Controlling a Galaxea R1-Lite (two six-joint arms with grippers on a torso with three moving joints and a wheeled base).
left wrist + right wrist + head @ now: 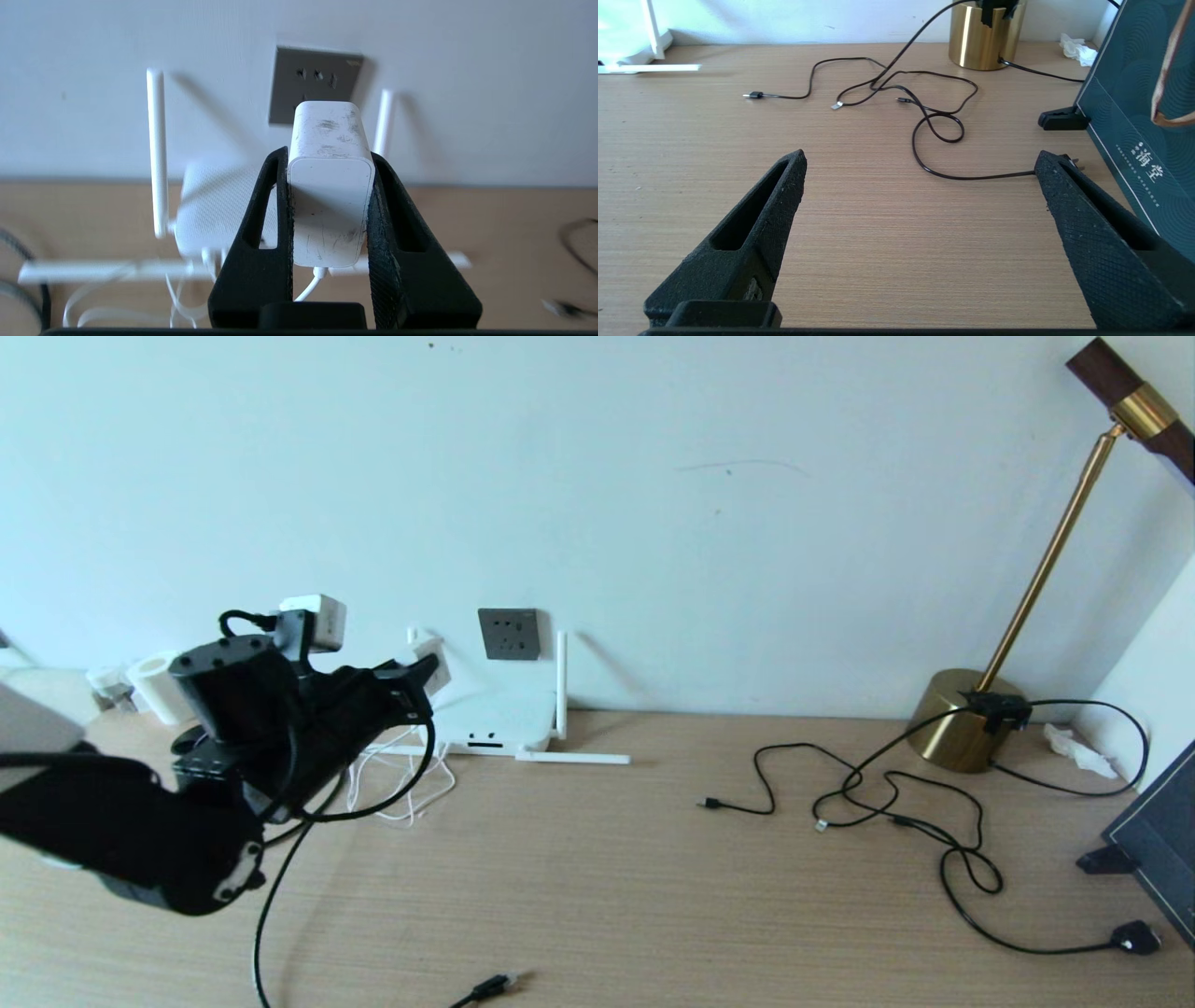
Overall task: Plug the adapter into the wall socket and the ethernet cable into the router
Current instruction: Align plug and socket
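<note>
My left gripper (420,677) is shut on the white adapter (329,196), one finger on each side, holding it above the table. The adapter's thin white cord (401,793) trails down in loops. The dark grey wall socket (285,93) is straight ahead of the adapter, still apart from it; in the head view the socket (510,634) sits to the right of the adapter (442,677). The white router (495,721) lies against the wall below the socket. The ethernet cable's plug end (490,986) lies at the table's front edge. My right gripper (920,155) hangs open over bare table.
Thin black cords (896,803) sprawl over the right half, ending in a flat black plug (1134,938). A brass lamp base (962,719) stands at the back right, a dark green board (1134,116) at the right edge. White rolls (154,686) stand far left.
</note>
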